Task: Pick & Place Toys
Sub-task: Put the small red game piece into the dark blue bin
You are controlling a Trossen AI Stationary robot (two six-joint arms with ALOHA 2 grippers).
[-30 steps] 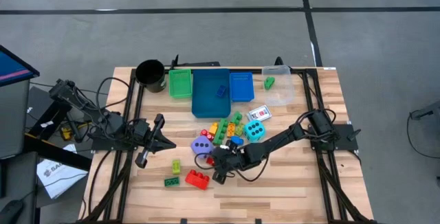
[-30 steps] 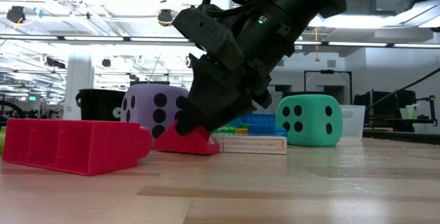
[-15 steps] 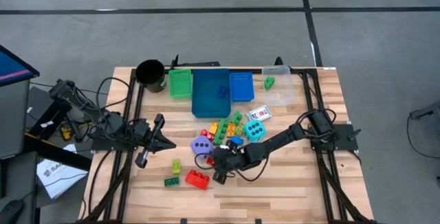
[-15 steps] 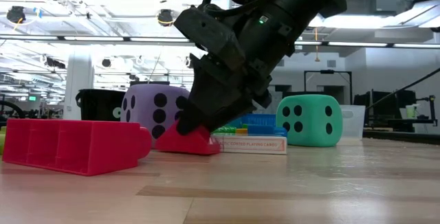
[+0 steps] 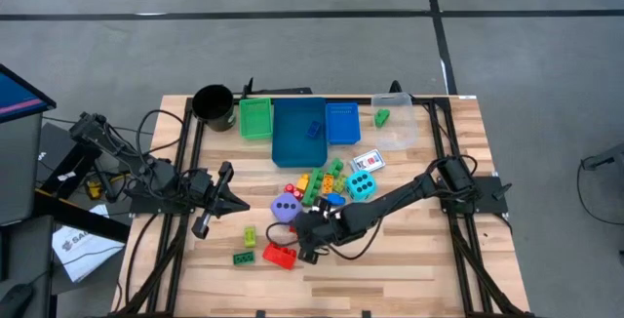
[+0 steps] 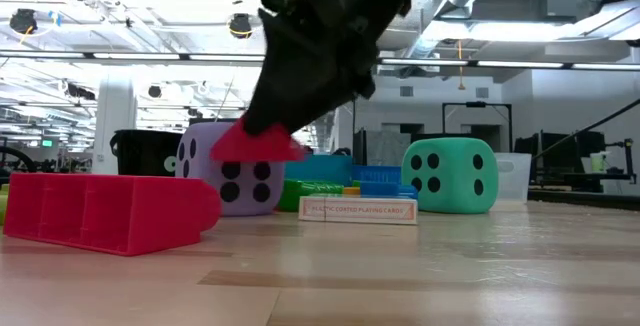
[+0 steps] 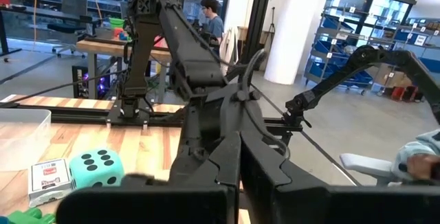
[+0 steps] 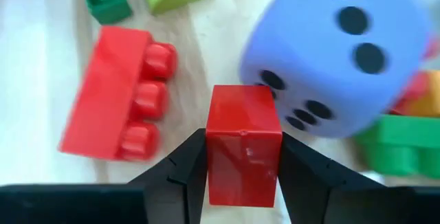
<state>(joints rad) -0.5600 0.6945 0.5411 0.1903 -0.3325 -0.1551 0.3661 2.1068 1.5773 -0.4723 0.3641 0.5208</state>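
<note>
**Q:** What is the right tool [image 8: 244, 157] doing?

**A:** It is clenched on a small red brick [image 8: 243, 141], one finger on each flat side so the block cannot twist. The brick hangs clear of the desk [image 5: 390, 259], in front of the purple dice cube [image 6: 232, 167]. That height looks chosen to carry it over the pile.

**Q:** And around it?

**A:** A larger red brick [image 5: 280, 256] lies on the desk just beside the tool, with a dark green brick [image 5: 243, 258] and a yellow-green one [image 5: 250, 235] nearby. Most of the other toys sit bunched between the purple cube and the teal dice cube [image 5: 360, 185], with a card [image 5: 368, 160] just behind. The blue tray [image 5: 298, 131] at the far edge already holds a blue brick [image 5: 315, 129].

**Q:** The other arm?

**A:** The left tool [image 5: 202, 222] waits at its own side, closed and holding nothing.
</note>
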